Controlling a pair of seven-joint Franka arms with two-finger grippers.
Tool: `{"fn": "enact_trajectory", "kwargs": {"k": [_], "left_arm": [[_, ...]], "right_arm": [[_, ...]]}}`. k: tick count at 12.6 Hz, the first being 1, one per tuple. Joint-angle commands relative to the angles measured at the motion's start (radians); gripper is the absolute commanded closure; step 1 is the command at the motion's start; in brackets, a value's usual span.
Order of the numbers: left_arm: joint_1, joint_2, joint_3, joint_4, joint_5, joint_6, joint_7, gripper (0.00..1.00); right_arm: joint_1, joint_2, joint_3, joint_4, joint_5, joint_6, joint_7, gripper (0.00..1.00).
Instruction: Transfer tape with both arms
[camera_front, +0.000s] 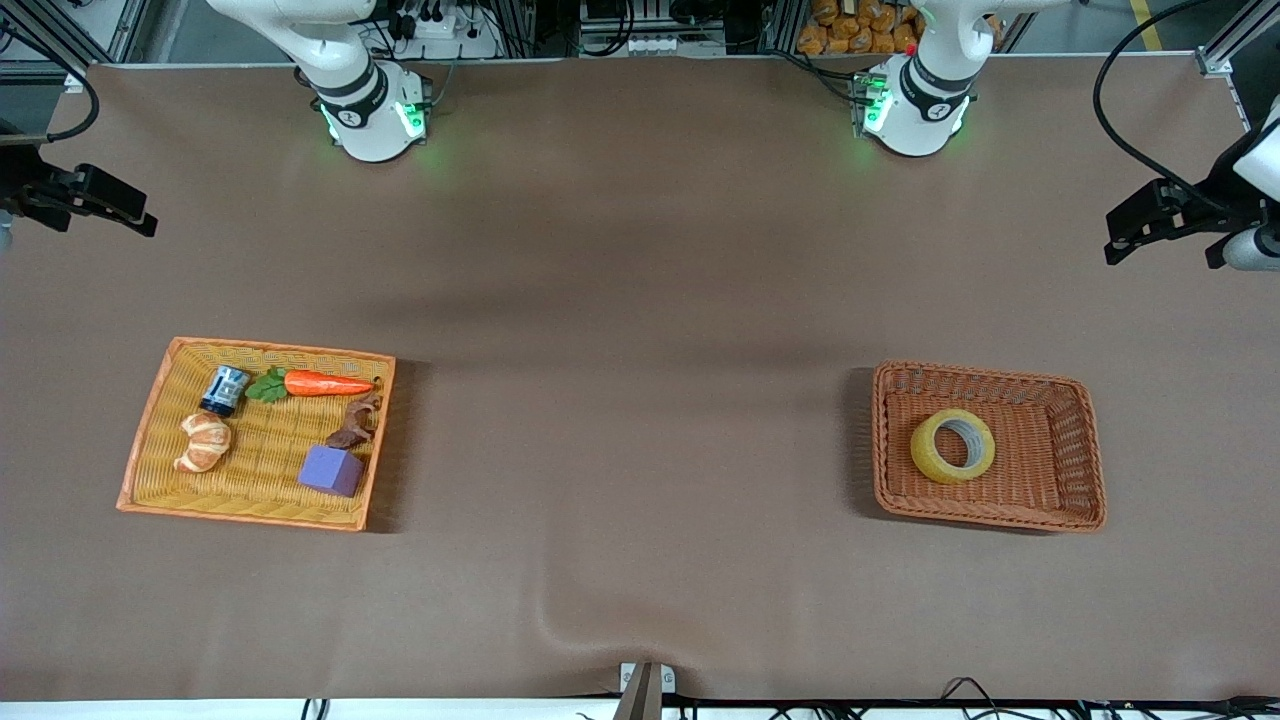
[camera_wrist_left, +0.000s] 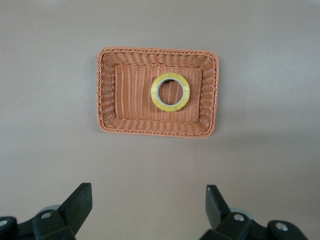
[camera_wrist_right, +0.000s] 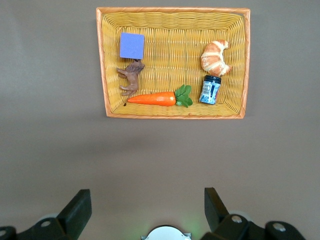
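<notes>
The tape (camera_front: 925, 452), a yellowish ring with a grey core, lies flat in a brown wicker basket (camera_front: 1088, 450) toward the left arm's end of the table. It also shows in the left wrist view (camera_wrist_left: 186, 93), inside the basket (camera_wrist_left: 107, 90). My left gripper (camera_front: 1125, 235) is high up at that end of the table, open and empty (camera_wrist_left: 149, 200), well apart from the basket. My right gripper (camera_front: 135, 215) is high up at the right arm's end, open and empty (camera_wrist_right: 147, 202).
A yellow wicker tray (camera_front: 150, 440) at the right arm's end holds a carrot (camera_front: 325, 383), a croissant (camera_front: 205, 442), a purple cube (camera_front: 333, 470), a small blue can (camera_front: 224, 390) and a brown toy animal (camera_front: 355, 422). The tray shows in the right wrist view (camera_wrist_right: 105, 65).
</notes>
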Motion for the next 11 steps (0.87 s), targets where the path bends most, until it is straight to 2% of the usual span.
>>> {"fn": "enact_trajectory", "kwargs": {"k": [1,11], "left_arm": [[-0.002,-0.016,-0.002,-0.015,0.001,-0.011,-0.019,0.0],[0.0,-0.02,-0.002,-0.049,-0.004,-0.017,-0.021,0.0]], "right_arm": [[0.009,-0.024,-0.005,-0.014,0.012,0.0,0.02,0.0],[0.02,-0.025,-0.005,-0.017,0.012,0.0,0.021,0.0]]}}
